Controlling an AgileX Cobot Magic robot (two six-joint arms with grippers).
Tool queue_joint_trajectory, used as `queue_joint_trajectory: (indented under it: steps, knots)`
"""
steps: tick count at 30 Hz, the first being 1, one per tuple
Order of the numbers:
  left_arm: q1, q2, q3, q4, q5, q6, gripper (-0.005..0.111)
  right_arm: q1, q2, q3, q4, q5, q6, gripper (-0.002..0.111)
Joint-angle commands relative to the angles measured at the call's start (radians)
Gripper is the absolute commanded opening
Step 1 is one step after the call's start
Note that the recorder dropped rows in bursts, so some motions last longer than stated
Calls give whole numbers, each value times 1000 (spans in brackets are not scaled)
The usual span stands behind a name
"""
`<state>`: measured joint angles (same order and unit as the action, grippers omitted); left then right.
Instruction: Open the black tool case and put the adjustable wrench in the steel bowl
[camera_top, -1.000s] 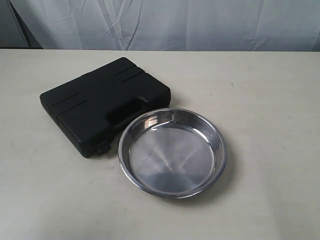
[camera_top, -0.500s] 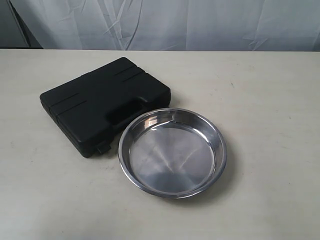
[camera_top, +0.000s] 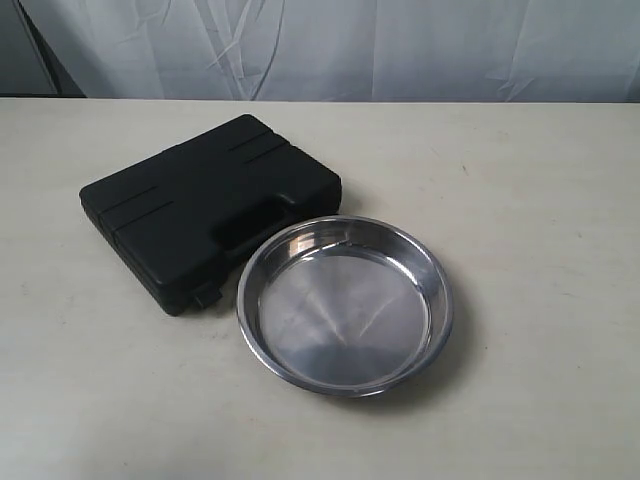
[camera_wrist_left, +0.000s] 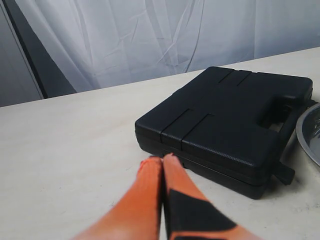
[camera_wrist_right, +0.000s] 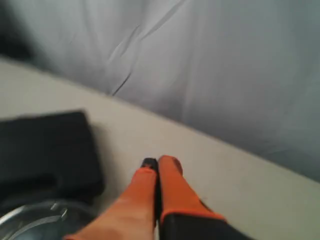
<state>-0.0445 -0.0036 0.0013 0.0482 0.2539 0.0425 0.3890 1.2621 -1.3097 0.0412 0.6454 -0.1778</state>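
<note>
Nothing moved since earlier: black tool case (camera_top: 205, 205) lies shut, just beside steel bowl (camera_top: 345, 305); adjustable wrench unseen. Left gripper (camera_wrist_left: 162, 159) and right gripper (camera_wrist_right: 157, 162): fingers together. Case looks rigid, likely heavy; lift lid at handle edge.

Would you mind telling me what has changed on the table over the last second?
Nothing has visibly changed in the exterior view. The black tool case lies closed in the same spot, and the steel bowl sits empty beside it, just as before.
</note>
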Motion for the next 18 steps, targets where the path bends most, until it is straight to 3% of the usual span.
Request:
queue_joint_trajectory:
  steps: [1, 4, 7, 18]
  knots:
    - [2, 4, -1, 0, -15, -4, 0, 133, 387, -335, 151, 385, -277, -1]
    - [2, 4, -1, 0, -15, -4, 0, 198, 615, -525, 141, 561, -339, -1]
    - [2, 4, -1, 0, -15, -4, 0, 247, 775, -643, 138, 576, -372, -1]
    - [2, 4, -1, 0, -15, -4, 0, 355, 953, -681, 91, 533, -564, -1]
